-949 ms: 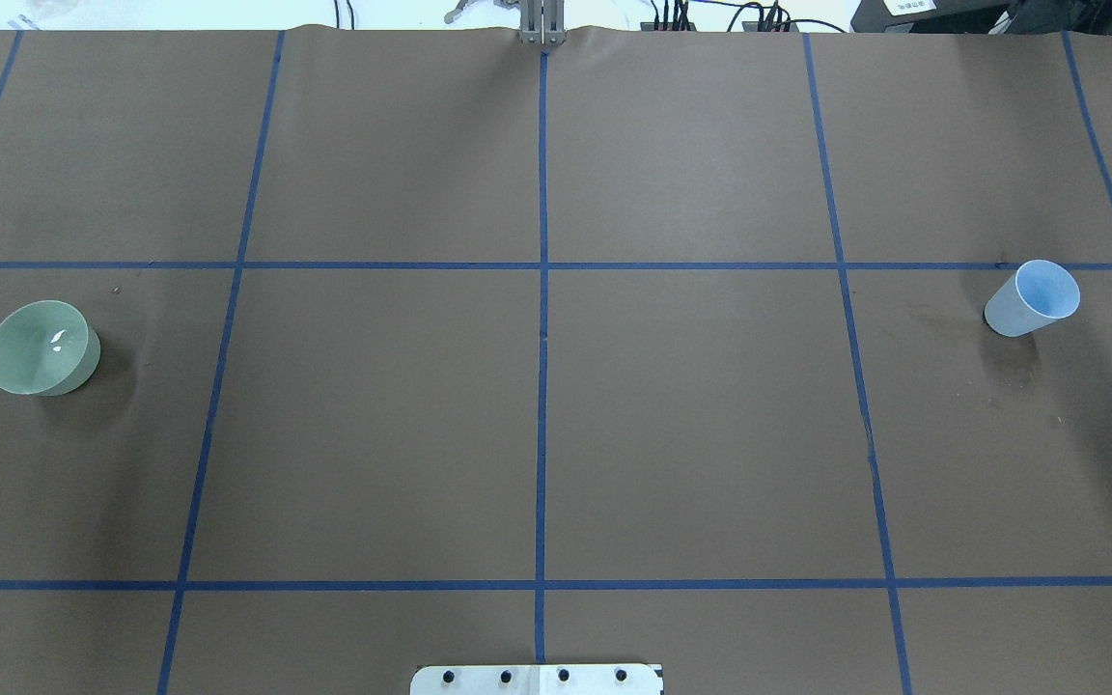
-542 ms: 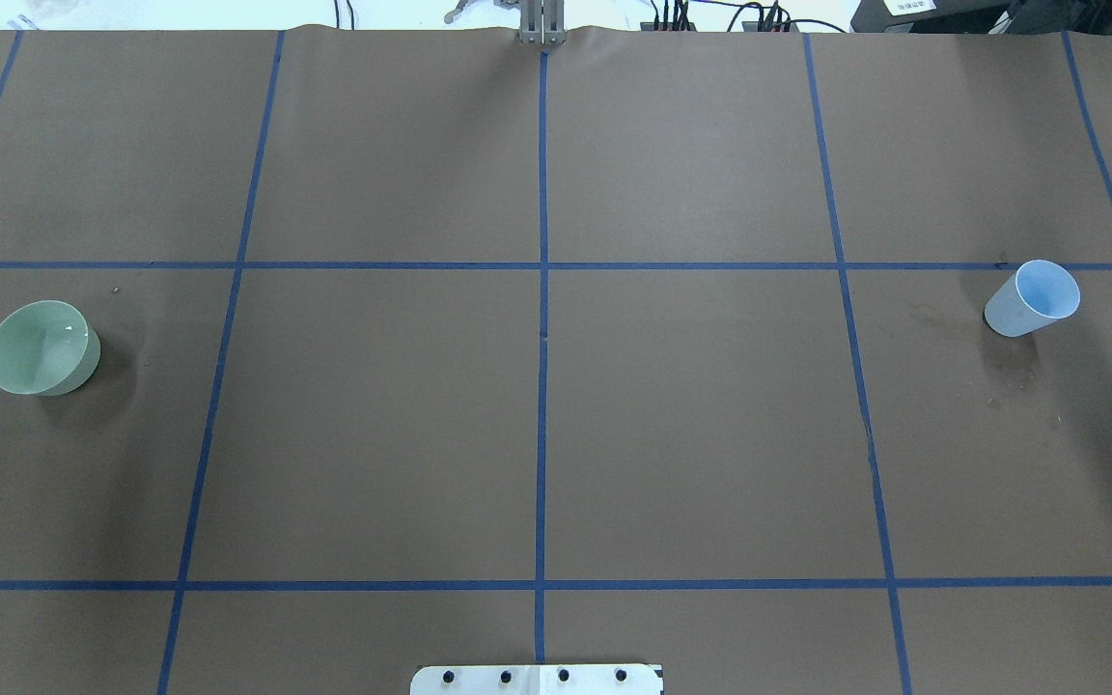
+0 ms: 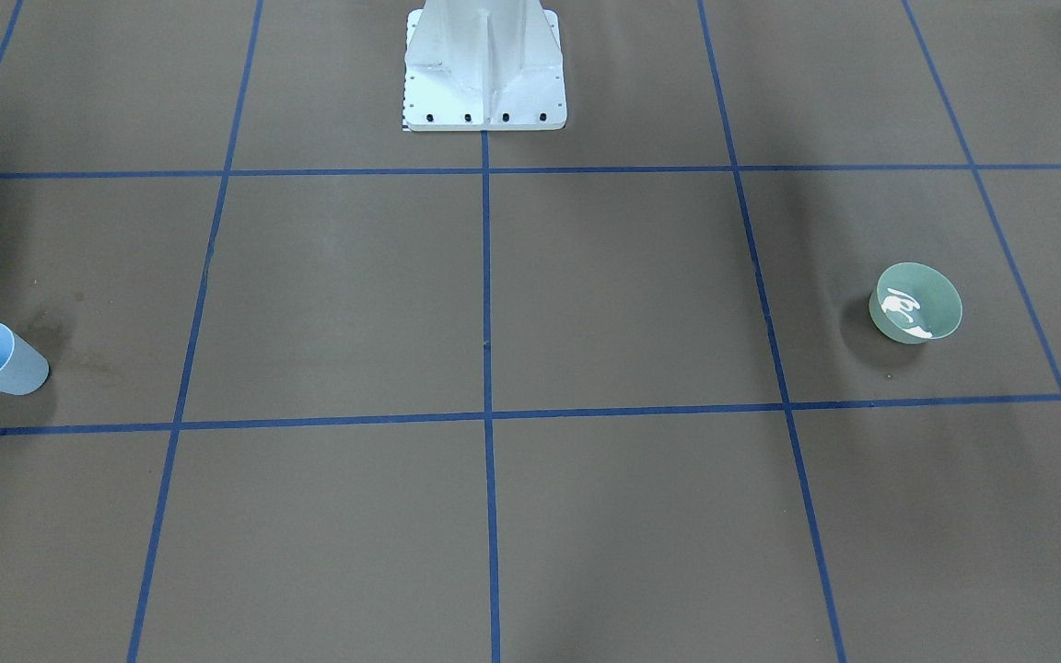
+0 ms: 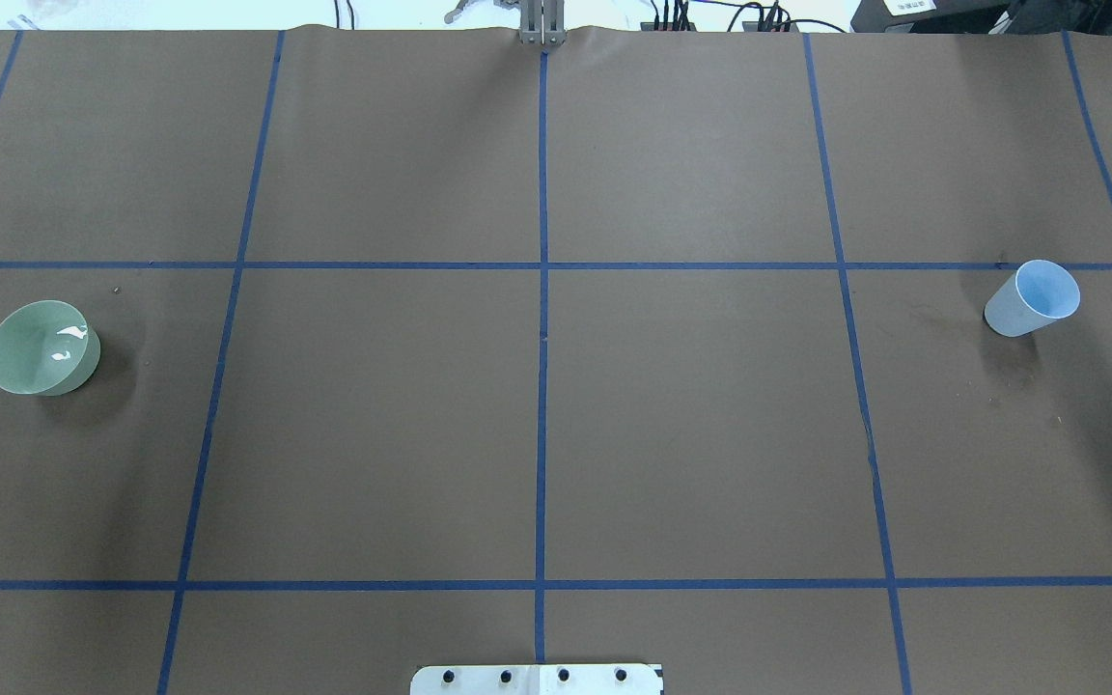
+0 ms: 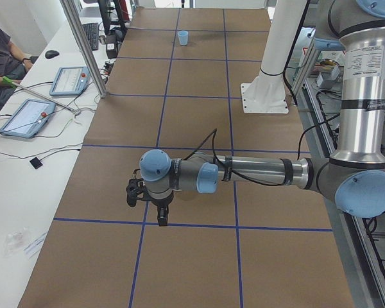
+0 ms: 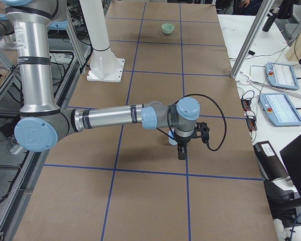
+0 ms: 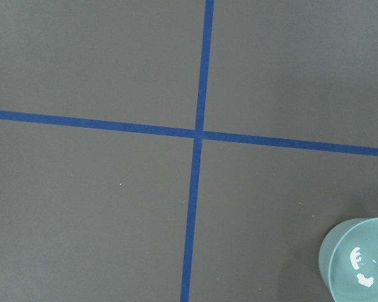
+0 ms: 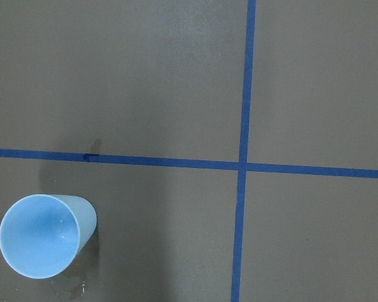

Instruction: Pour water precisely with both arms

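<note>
Table (image 5: 192, 109) under outstretched left arm (image 5: 263, 172)

No legible text, label, brand or number anywhere

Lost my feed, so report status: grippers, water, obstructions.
Left gripper, right gripper: both open. Water glints in pale green round bowl. Light blue tapered cup upright, apart. No obstruction seen.
</note>
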### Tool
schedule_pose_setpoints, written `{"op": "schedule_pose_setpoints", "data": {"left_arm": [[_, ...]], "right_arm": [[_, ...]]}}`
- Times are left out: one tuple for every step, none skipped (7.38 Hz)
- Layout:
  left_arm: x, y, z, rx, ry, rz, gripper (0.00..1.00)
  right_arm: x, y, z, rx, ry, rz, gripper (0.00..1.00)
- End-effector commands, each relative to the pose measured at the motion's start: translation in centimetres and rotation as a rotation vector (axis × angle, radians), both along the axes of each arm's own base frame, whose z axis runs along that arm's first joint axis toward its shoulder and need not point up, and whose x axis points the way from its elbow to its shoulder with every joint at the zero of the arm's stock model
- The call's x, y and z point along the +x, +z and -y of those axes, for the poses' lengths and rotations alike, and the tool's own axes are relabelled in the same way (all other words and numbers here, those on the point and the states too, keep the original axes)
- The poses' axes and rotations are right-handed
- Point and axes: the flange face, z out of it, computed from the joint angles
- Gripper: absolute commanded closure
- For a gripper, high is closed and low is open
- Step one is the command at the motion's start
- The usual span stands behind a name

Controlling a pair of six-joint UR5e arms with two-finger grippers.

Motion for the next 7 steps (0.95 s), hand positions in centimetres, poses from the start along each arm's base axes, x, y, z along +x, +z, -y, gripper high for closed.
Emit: {"op": "schedule_pose_setpoints", "data": {"left_arm": [[-0.2, -0.7, -4.1, 0.017, 0.007, 0.016, 0.0], [-0.2, -0.1, -5.4, 0.047, 0.055, 0.018, 0.0], [-0.1, 0.8, -5.7, 0.038, 0.07, 0.009, 0.0], [0.0, 0.7, -5.5, 0.035, 0.067, 0.01, 0.0], [0.0, 1.1, -5.4, 0.023, 0.068, 0.01, 0.0], [0.1, 0.4, -5.6, 0.033, 0.066, -0.013, 0.0], [0.2, -0.2, -5.6, 0.042, 0.067, -0.035, 0.0]], "right_arm": [[-0.1, -0.3, 0.2, 0.005, -0.001, 0.0, 0.0], [-0.1, -0.3, 0.3, 0.006, -0.002, 0.0, 0.0], [-0.1, 0.0, 0.0, -0.001, -0.002, 0.001, 0.0], [-0.1, 0.3, -0.2, -0.007, -0.002, 0.001, 0.0], [-0.1, 0.7, -0.5, -0.016, -0.002, 0.0, 0.0], [-0.1, 0.2, -0.2, -0.005, -0.002, 0.0, 0.0], [-0.9, 0.2, 0.1, -0.003, -0.017, -0.012, 0.0]]}}
